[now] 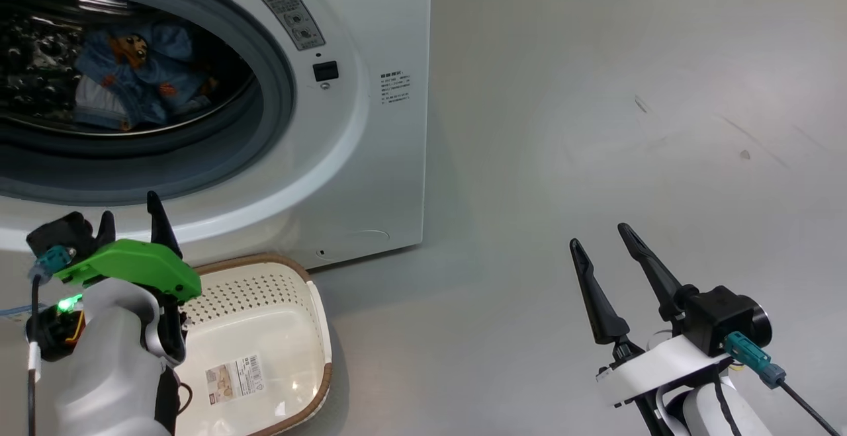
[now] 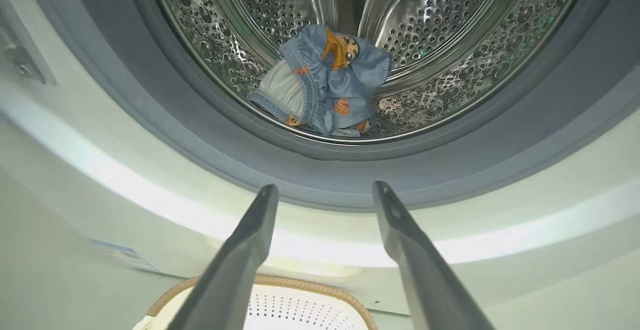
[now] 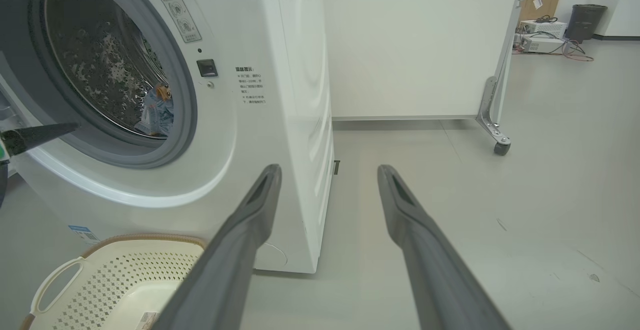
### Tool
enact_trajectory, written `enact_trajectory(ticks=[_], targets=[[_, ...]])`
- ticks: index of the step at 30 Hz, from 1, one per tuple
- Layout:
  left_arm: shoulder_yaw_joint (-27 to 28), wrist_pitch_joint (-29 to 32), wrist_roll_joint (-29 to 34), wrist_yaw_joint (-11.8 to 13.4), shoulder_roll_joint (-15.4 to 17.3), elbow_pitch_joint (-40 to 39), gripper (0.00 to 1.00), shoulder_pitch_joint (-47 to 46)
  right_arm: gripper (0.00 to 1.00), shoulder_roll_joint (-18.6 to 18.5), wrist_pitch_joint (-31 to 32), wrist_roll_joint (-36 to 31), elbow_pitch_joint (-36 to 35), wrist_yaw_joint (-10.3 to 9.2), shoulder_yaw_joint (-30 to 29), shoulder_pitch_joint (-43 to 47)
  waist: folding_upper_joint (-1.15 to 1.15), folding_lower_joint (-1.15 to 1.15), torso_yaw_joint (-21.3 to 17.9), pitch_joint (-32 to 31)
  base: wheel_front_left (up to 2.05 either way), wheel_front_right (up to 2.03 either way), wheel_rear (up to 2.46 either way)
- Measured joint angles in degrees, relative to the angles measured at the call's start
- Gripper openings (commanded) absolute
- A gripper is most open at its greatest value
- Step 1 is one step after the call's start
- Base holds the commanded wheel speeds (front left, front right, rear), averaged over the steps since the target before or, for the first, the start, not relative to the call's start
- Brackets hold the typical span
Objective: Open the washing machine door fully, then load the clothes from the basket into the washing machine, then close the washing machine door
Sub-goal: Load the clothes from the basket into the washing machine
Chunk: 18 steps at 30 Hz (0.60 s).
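The white washing machine (image 1: 370,158) stands with its mouth uncovered; its door is out of view. Light blue clothes (image 1: 135,75) with orange-brown figures lie in the steel drum (image 2: 450,29), seen too in the left wrist view as clothes (image 2: 325,82) and in the right wrist view as clothes (image 3: 157,112). The cream basket (image 1: 265,350) sits on the floor below the mouth, holding just a paper label (image 1: 233,376). My left gripper (image 1: 129,221) is open above the basket's left end, fingers aimed at the grey ring (image 2: 320,180). My right gripper (image 1: 602,237) is open over bare floor to the right.
Grey floor (image 1: 628,125) stretches right of the machine. In the right wrist view a white panel on a castor (image 3: 501,145) stands behind, with a bin (image 3: 585,19) and boxes with cables (image 3: 542,37) at the far right.
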Motion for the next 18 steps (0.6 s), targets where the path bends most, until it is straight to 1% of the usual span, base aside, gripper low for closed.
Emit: enact_trajectory(ticks=[1,6,11,18], targets=[[-0.02,-0.02,-0.09,-0.40,-0.03,-0.81,1.00,0.94,1.00,-0.03,0.00,0.01,-0.03,0.00,-0.11,0.20,0.00,0.00,0.26,-0.56,0.00,0.00,0.00],[0.08,-0.15,-0.07,-0.83,-0.05,-6.92,1.00,4.69,1.00,-0.18,0.00,0.07,-0.07,0.00,-0.46,1.76,0.00,0.00,1.71,-2.84,0.00,0.00,0.00],[0.55,-0.15,-0.07,-0.85,-0.25,-10.80,1.00,9.95,1.00,-0.43,0.00,0.08,-0.12,0.00,-1.15,2.39,0.00,0.00,3.14,-4.68,0.00,0.00,0.00],[0.90,-0.16,-0.01,-0.90,-0.58,-18.19,1.00,16.97,1.00,-1.45,0.00,0.08,-0.27,0.01,-1.33,4.39,0.00,0.00,5.22,-6.59,0.00,0.00,0.00]])
